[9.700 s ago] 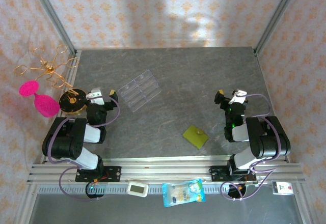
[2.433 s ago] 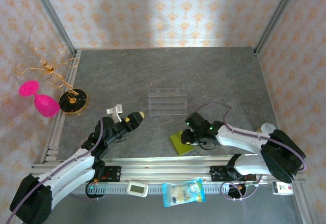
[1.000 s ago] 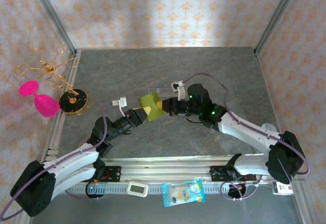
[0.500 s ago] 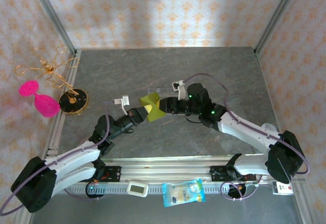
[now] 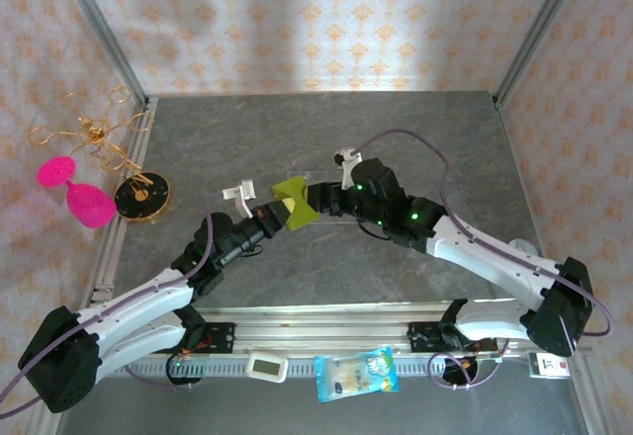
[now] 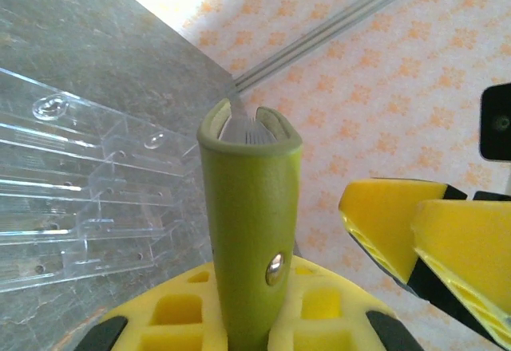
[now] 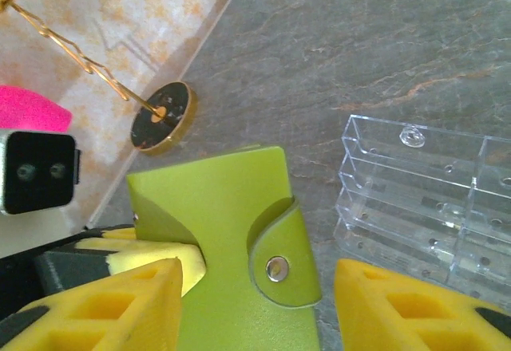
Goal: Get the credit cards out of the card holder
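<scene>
Lifted off the desk (image 5: 415,148) since two seconds ago and carried up over the near left corner of the clear plastic tray (image 7: 415,199): olive-yellow card holder (image 5: 294,208), folded shut. Pinched now at one edge by the left fingers (image 6: 132,323), yellow pads pressed on both faces, and standing straight out from them.

Seen from the left wrist:
- far end of the holder with a rounded olive rim around thin pale layers (image 6: 243,128); cannot tell whether these are cards;
- small metal snap stud (image 6: 275,264) low on the facing side;
- tray flat on the desk, to the left of the holder and beyond it.

Right fingers (image 7: 104,303) spread wide, one on either side of the holder's rounded flap, clear of it, just right of the holder and above the tray's near edge.

Seen from the right wrist: rows of rectangular tray compartments just right of the holder.

Well to the left of the tray, at the desk's edge: gold wire stand on a black round base (image 7: 162,116), and something bright pink (image 7: 32,112) beside it.
</scene>
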`<state>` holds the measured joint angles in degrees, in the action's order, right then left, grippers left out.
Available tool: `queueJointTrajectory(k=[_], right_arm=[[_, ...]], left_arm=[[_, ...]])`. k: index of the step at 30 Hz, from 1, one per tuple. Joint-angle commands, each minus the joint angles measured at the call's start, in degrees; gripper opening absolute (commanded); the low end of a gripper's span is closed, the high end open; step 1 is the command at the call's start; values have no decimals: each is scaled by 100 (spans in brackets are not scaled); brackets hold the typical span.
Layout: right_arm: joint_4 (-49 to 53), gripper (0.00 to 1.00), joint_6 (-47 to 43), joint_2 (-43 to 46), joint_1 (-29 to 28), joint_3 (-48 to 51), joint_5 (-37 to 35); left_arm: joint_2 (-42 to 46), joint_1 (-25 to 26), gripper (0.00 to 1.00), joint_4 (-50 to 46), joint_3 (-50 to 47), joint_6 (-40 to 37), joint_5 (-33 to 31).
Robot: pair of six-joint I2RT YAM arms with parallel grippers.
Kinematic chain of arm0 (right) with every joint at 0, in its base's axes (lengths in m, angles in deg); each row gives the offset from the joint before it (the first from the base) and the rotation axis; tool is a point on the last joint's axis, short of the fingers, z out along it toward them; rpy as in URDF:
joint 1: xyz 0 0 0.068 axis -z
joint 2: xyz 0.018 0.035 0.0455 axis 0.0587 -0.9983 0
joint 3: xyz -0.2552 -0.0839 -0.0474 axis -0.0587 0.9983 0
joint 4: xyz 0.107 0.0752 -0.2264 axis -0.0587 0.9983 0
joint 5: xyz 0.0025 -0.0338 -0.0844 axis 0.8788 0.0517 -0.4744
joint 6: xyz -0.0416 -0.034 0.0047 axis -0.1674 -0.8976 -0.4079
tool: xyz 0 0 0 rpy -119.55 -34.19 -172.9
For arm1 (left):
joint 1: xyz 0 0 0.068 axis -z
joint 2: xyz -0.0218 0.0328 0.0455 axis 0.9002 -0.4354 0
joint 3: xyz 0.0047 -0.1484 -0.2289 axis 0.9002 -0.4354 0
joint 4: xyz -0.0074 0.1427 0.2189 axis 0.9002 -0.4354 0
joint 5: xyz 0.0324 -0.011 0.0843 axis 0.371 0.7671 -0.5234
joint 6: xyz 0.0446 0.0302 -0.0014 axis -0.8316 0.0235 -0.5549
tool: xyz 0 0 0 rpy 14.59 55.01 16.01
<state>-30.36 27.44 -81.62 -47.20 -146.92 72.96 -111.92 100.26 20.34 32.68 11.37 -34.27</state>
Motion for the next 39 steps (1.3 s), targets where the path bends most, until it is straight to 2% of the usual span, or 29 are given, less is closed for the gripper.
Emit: queueJointTrajectory(k=[1, 5, 10, 14, 18, 22, 30, 34, 39], right_arm=[[404, 52, -306, -266, -248, -273, -776], [543, 52, -447, -527, -507, -422, -1163], [732, 49, -477, -838, -552, -548, -1545], [898, 36, -447, -1008, -558, -603, -2030], [820, 20, -502, -1036, -557, -561, -2135], [798, 0, -530, -1080, -557, -555, -2261], [657, 0, -364, -934, -350, -234, -2218], [505, 0, -204, -620, 50, 133, -1778], [223, 0, -351, -289, 305, 517, -945]], left_arm=[[131, 74, 0, -71, 277, -73, -213], [145, 92, 0, -69, 320, -72, -158], [154, 119, 0, -24, 330, -39, -73], [165, 149, 0, -49, 339, -41, -11], [171, 154, 0, -18, 330, 8, 50], [164, 159, 0, -24, 347, 28, 82], [180, 163, 0, -103, 339, 27, 118], [215, 161, 0, -120, 232, 22, 114], [137, 162, 0, 255, 60, 32, 471]])
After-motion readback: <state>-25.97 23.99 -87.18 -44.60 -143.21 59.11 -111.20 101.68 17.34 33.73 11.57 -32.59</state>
